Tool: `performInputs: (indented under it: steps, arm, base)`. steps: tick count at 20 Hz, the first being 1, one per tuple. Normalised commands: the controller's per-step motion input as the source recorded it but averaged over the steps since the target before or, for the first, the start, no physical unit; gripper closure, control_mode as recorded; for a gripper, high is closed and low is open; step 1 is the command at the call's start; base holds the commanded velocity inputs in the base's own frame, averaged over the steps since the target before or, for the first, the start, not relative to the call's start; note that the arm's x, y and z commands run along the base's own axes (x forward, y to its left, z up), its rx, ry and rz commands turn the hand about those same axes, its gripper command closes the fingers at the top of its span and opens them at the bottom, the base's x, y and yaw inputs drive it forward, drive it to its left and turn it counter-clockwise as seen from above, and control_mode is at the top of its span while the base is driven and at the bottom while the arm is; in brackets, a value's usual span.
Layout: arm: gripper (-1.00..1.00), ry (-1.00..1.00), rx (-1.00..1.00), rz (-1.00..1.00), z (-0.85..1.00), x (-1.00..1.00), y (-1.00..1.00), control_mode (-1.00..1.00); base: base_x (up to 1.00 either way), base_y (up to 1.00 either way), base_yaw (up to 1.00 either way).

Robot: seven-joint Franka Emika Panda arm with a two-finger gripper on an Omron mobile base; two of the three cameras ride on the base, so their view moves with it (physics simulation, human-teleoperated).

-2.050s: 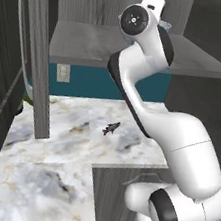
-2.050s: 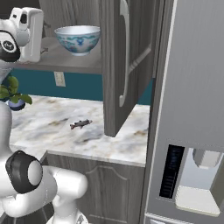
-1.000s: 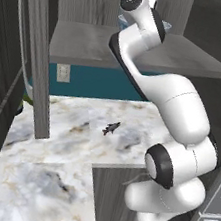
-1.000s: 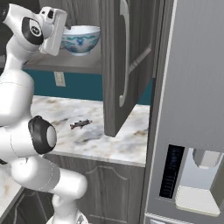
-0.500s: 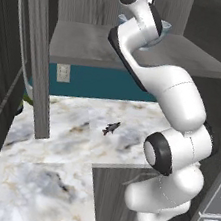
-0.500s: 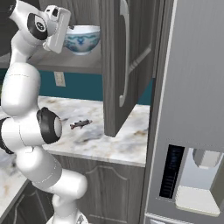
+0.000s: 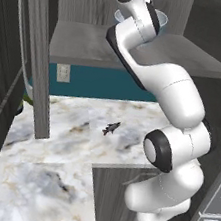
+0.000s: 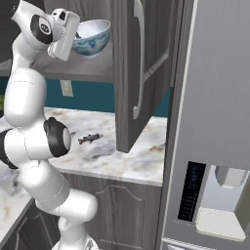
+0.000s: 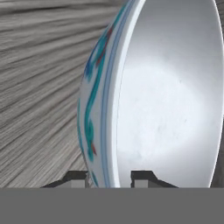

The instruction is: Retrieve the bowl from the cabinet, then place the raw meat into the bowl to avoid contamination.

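Observation:
The bowl, white inside and blue-patterned outside, is up at the cabinet shelf and looks slightly tilted. My gripper is shut on its near rim. In the hand view the gripper straddles the rim of the bowl, with one finger outside the wall and the other inside. From the left base view, the bowl's rim peeks out behind my arm. The raw meat, a small dark fish shape, lies on the marble counter below the cabinet.
Both cabinet doors stand open: one to the left of the shelf and one to its right, hanging over the counter. A steel fridge fills the right side. A green leaf sits by the left door.
My arm has reached further up and in until the fingers took the bowl's rim. The bowl now sits a little higher and tilted. The meat has not moved.

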Motion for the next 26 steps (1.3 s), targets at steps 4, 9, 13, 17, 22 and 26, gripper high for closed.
performInputs:
  steps: [4, 9, 13, 17, 22, 26]
  arm:
    - [1.0, -0.01, -0.01, -0.04, 0.0, 0.0, 0.0, -1.0]
    - [1.0, -0.1, -0.06, -0.09, 0.05, -0.13, 0.02, -1.0]
    - [1.0, -0.04, -0.06, -0.06, 0.0, -0.5, 0.17, -1.0]
    - [1.0, 0.0, -0.04, -0.06, 0.0, -0.71, 0.21, -1.0]
    - [1.0, 0.01, 0.0, -0.06, 0.0, -0.83, 0.15, -1.0]
    - [1.0, 0.04, 0.01, -0.04, -0.02, -1.0, 0.25, -1.0]
  base:
    - [0.0, 0.0, 0.0]
    - [0.0, 0.0, 0.0]
    - [0.0, 0.0, 0.0]
    - [0.0, 0.0, 0.0]
    - [0.0, 0.0, 0.0]
    - [0.0, 0.0, 0.0]
